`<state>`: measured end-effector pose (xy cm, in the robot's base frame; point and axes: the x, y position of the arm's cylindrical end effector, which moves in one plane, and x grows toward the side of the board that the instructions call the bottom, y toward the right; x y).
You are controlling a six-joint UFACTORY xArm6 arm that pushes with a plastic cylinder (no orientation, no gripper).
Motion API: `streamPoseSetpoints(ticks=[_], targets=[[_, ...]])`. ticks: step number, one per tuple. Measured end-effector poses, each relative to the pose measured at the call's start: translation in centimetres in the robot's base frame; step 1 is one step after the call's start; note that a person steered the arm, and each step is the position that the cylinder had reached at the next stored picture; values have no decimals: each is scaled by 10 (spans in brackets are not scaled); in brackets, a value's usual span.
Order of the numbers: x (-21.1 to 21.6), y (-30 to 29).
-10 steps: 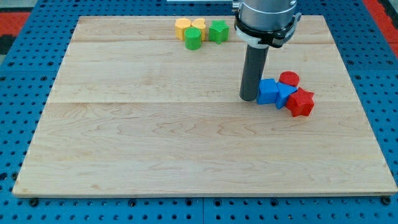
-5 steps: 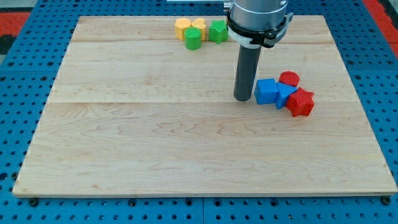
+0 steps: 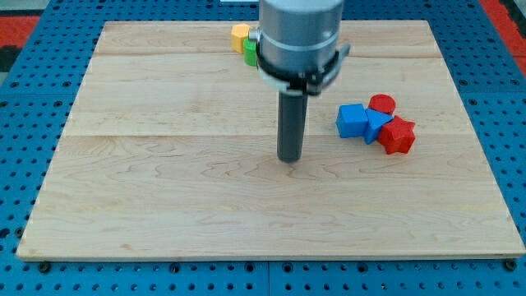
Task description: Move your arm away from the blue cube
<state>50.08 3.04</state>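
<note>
My tip [image 3: 288, 158] rested on the worktop [image 3: 164, 189], apart from the blue cube [image 3: 352, 121] to its right. No end effector jaws; plain rod, holding nothing. Red blocks [image 3: 397, 135] adj. to cube.

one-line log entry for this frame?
tip: on board, apart from blue cube, to its left and lower | cube: touching second blue block | retreat: under way

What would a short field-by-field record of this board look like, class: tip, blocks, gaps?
Tip: my tip rests on the wooden board.
Nearest block: blue cube, to the view's right, clear gap between.
Cluster by the cube: second blue block, red cylinder, red star-like block.
Partly hidden behind arm: yellow block, green block.
</note>
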Motion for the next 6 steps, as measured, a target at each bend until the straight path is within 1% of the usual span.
streamPoseSetpoints(ticks=[1,3,4,5,6], targets=[[8,0],[8,6],[-34,-19],[-109,-7],[-163,-11]])
